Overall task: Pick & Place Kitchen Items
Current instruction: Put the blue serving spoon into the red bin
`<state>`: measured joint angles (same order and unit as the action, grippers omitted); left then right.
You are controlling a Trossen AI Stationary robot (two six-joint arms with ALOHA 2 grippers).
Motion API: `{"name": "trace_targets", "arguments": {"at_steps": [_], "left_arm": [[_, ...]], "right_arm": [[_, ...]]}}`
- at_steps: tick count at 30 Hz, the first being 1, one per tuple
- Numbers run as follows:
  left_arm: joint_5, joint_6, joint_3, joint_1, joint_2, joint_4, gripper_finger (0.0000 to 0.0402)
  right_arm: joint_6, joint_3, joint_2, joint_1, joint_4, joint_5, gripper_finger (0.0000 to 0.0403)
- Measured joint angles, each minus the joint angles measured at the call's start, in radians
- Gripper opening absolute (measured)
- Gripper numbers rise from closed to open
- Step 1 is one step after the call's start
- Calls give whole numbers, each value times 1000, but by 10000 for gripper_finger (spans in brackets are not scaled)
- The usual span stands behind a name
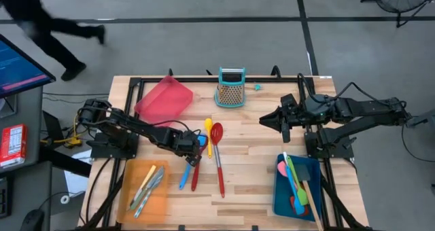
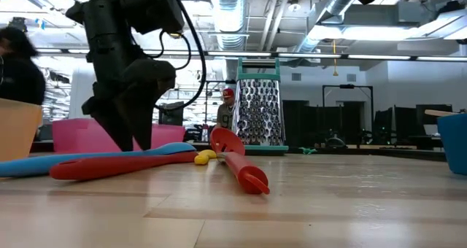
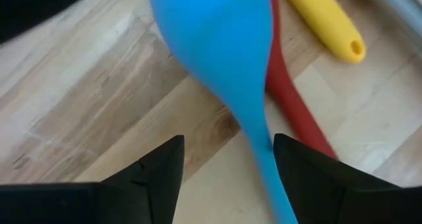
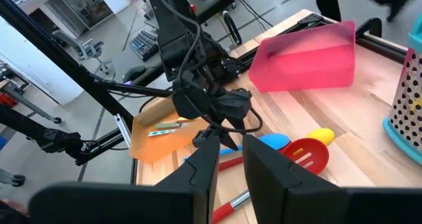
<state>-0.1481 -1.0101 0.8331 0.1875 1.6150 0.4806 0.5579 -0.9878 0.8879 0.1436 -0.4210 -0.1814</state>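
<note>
My left tool (image 1: pixel 192 147) stands released directly over the blue spoon (image 3: pixel 217 59), fingers either side of its neck, its long axis running toward the surface's near edge; my right tool (image 1: pixel 272 119) waits well apart.

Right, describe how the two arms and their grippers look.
Both arms are dark, jointed links on black bases, with black cables looping along them. The left gripper has two flat, black, pointed fingers. The right gripper has two similar black, pointed fingers. No markings show.
</note>
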Motion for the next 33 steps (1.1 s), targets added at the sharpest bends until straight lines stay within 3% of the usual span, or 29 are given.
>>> {"name": "trace_targets", "arguments": {"at_steps": [15,18,26,33], "left_arm": [[-9,-12,3,13,72,-28,209],[2,-17,2,7,72,-18,173],[6,-35,1,8,75,8,18],[2,-40,-5,8,-8,9,11]], "right_arm": [[19,0,0,0,-10,-1,65],[19,0,0,0,-10,-2,65],[19,0,0,0,-12,-3,65],[10,0,0,0,-11,-3,65]]}}
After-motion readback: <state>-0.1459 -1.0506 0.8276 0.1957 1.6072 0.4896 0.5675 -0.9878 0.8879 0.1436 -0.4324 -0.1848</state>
